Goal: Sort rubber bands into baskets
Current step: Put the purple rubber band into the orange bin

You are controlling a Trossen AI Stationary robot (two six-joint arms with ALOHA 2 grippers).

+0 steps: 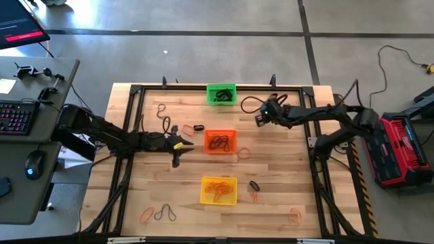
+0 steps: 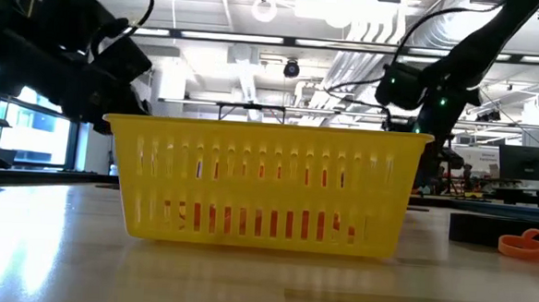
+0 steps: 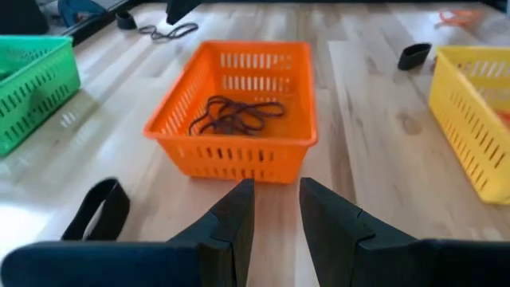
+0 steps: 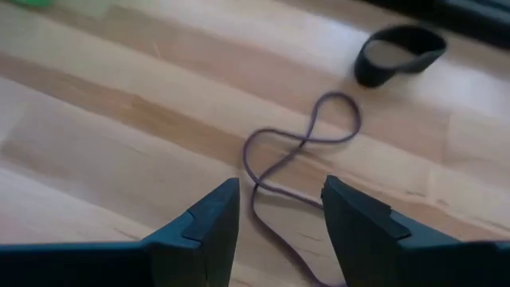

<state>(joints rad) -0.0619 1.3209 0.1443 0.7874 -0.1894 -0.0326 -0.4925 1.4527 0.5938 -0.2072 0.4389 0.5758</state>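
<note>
Three baskets stand in a row down the table's middle: green (image 1: 221, 93) far, orange (image 1: 220, 141) in the middle, yellow (image 1: 219, 190) near. The orange basket (image 3: 239, 112) holds thin dark bands (image 3: 237, 114). The yellow one holds orange bands (image 1: 218, 190). My left gripper (image 1: 184, 144) is just left of the orange basket, pointing at it, its fingers (image 3: 276, 195) a little apart and empty. My right gripper (image 1: 258, 120) hovers right of the green basket, open (image 4: 279, 195) over a thin dark band (image 4: 303, 151) lying twisted in a figure eight on the table.
Loose bands lie about the table: a thick black one (image 3: 100, 209) beside my left gripper, another (image 4: 398, 52) beyond the thin dark band, one (image 1: 254, 184) right of the yellow basket, and orange ones (image 1: 243, 153) (image 1: 295, 215) (image 1: 146, 215). Thin dark loops lie at the front left (image 1: 166, 213) and far left (image 1: 163, 108).
</note>
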